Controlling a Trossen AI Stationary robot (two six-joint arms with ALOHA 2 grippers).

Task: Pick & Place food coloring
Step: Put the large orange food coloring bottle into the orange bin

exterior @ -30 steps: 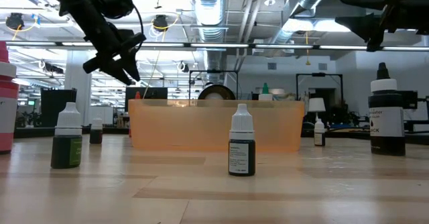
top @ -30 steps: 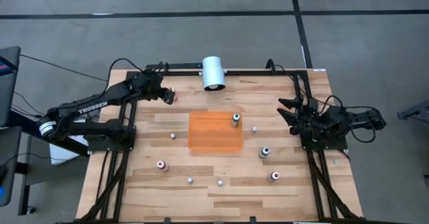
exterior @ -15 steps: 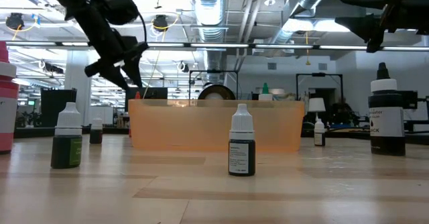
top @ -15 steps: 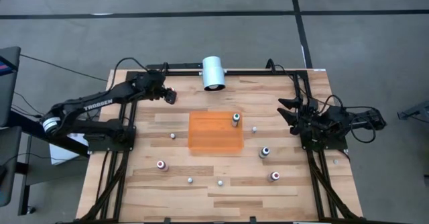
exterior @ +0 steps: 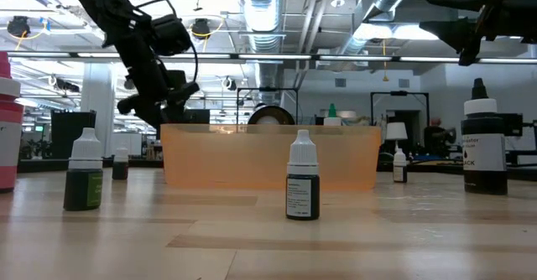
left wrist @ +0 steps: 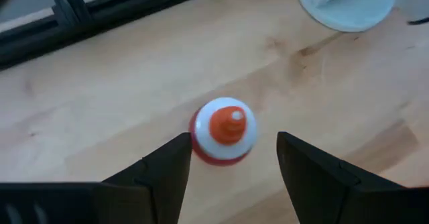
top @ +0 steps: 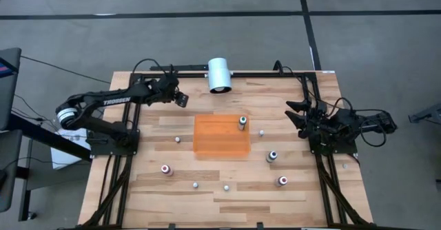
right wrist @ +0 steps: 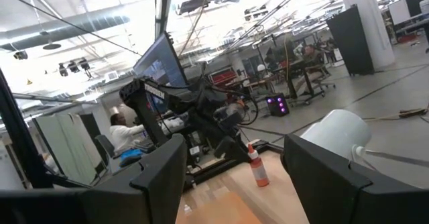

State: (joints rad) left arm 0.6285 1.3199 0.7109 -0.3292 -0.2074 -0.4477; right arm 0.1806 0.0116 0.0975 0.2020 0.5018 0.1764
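Note:
The red food coloring bottle [left wrist: 224, 131], with a white and orange top, stands upright near the table's far left. My left gripper [left wrist: 231, 158] [top: 180, 98] is above it, pointing down and open, with one finger on each side and not touching. In the high view the gripper hides this bottle. One bottle [top: 242, 123] stands in the orange tray [top: 220, 137]. Three more large ones stand on the table: a dark one [top: 272, 156], a red one [top: 282, 181] and a pink one [top: 166, 169]. My right gripper [top: 292, 116] is open, raised at the table's right side.
A large white cylinder [top: 220, 75] lies at the far edge, just right of my left gripper. Small dark bottles with white caps [top: 177, 139] [top: 195, 185] [top: 226, 187] [top: 261, 132] dot the wood. Black frame rails run along the far, left and right edges. A person [right wrist: 127, 133] is in the room beyond.
My left gripper has moved toward the table's right and down, and now stands over the red bottle with a finger on each side. The arm has stretched out lower along the far edge. No bottle has moved.

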